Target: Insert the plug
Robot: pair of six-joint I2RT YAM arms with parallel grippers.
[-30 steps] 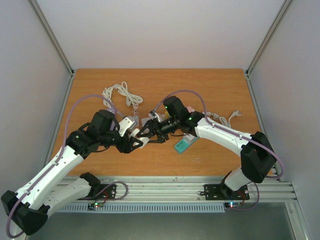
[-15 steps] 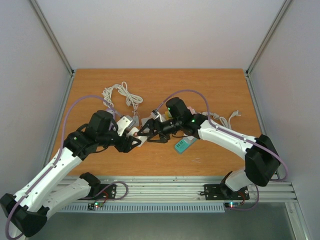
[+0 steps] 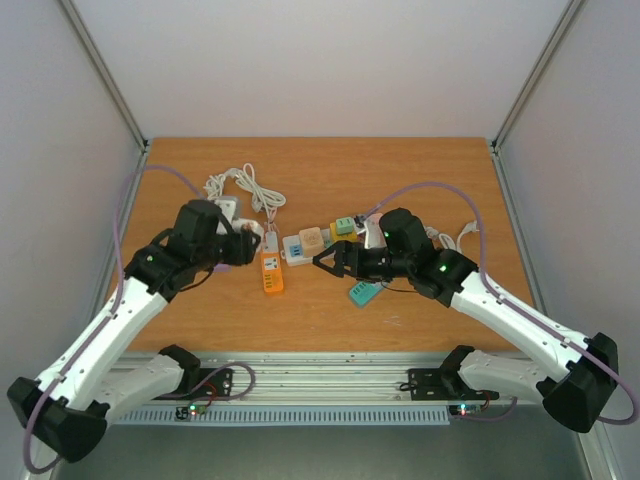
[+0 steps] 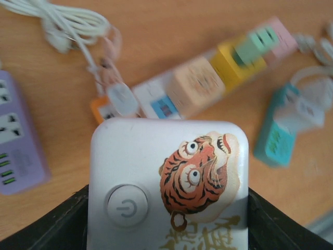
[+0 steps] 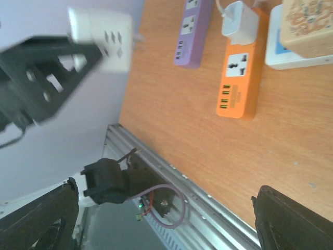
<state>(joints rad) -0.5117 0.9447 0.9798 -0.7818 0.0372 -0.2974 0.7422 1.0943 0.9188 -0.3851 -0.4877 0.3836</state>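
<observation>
My left gripper point(image 4: 166, 213) is shut on a white socket block point(image 4: 166, 177) that carries a tiger sticker and a power button. The jaws press on its two sides. That block point(image 5: 101, 39) hangs above the table in the right wrist view. A white plug point(image 3: 270, 241) sits in the far end of an orange power strip point(image 3: 272, 274) lying flat on the table, its cord running to a white coil point(image 3: 245, 185). My right gripper point(image 3: 328, 262) hangs open to the right of the strip with nothing between its fingers.
A purple strip point(image 5: 192, 31) lies beside the orange one. A row of peach point(image 3: 310, 240), yellow and green cubes runs toward the middle. A teal strip point(image 3: 362, 293) lies under the right arm, and a white cable point(image 3: 455, 238) at the right. The metal rail point(image 3: 350, 370) borders the near edge.
The two grippers were together at the table's middle. The right gripper has opened and drawn back to the right. The left has pulled back left with the white block, uncovering the orange strip.
</observation>
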